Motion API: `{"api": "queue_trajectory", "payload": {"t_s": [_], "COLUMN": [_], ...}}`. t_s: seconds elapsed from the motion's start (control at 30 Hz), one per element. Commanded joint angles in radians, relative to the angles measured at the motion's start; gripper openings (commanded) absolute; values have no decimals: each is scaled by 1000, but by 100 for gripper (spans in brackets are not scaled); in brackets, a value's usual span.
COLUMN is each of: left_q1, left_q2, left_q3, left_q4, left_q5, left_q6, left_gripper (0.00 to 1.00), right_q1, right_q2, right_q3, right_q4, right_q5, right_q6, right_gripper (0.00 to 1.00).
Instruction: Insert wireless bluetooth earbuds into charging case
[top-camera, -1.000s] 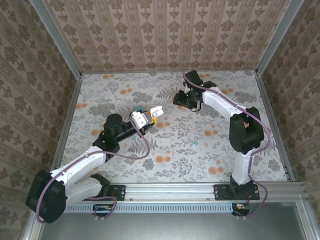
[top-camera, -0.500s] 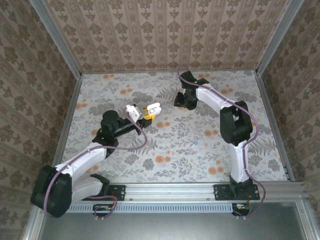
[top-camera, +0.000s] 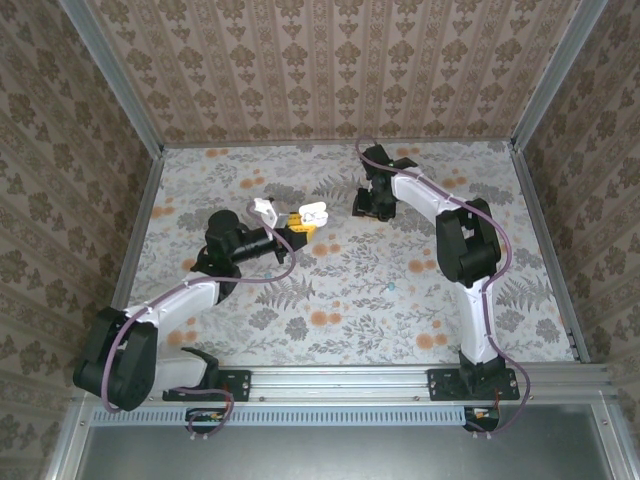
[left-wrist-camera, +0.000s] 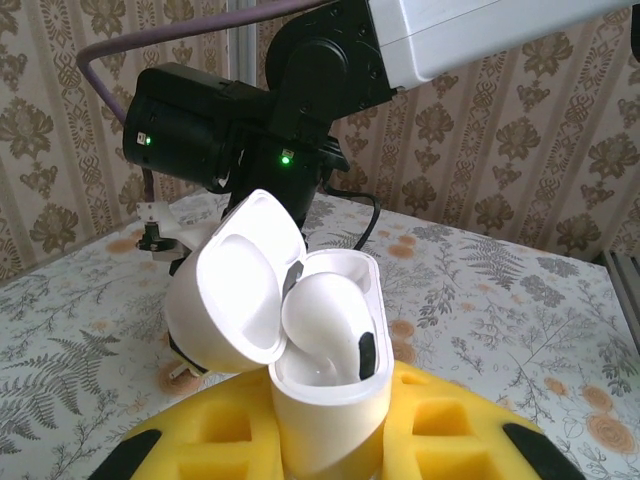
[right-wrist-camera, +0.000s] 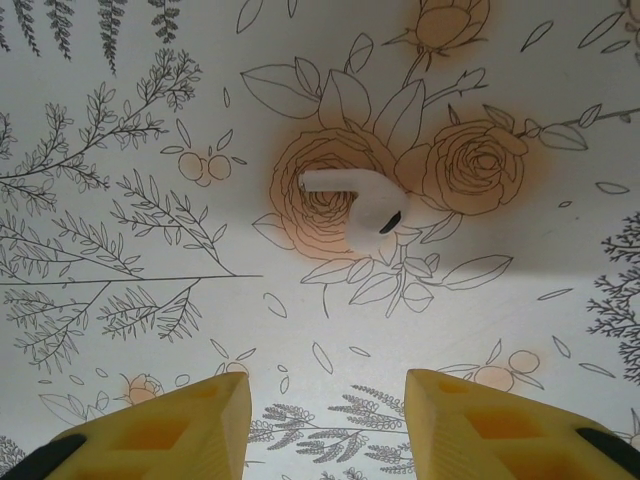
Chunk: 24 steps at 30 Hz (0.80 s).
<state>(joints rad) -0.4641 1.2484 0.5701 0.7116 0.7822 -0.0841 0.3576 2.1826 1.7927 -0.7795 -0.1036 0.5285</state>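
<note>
Gripping the charging case by its lower body in the left gripper, with the yellow left fingers shut tight against either side along the bottom edge of the left wrist frame. Holding it upright at frame centre, with the lid hinged open toward the left and a seated earbud, white and glossy, standing in one well with its rounded head above the front rim. Pointing the right gripper down at the flowered table, with jaws parted to a middling gap and gripping nothing, the yellow right fingertips showing in the lower left and lower right of the right wrist frame. Looking down past them on a loose white earbud, lying on its side on a printed orange rose in the upper centre of that frame, clear of both fingertips. Seen from the top camera: held case just left of upper centre, right gripper near it to the right but apart, and the loose earbud hidden from view on the table beneath the right gripper.
</note>
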Motion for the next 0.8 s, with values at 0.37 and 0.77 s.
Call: {"api": "queue_trajectory", "payload": {"t_s": [0.37, 0.77], "left_q1": [2, 3], "left_q2": [-10, -12], "left_q3": [30, 37], "left_q4": [6, -18], "left_q5": [11, 5], "left_q6": [-7, 13], "left_gripper": [0, 0], "right_q1": [-6, -6], "right_q2": [99, 116], "right_q3": [115, 162], "right_q4": [-46, -81], "right_q5": [12, 59], "right_q6": [-23, -30], "right_gripper": [44, 44]}}
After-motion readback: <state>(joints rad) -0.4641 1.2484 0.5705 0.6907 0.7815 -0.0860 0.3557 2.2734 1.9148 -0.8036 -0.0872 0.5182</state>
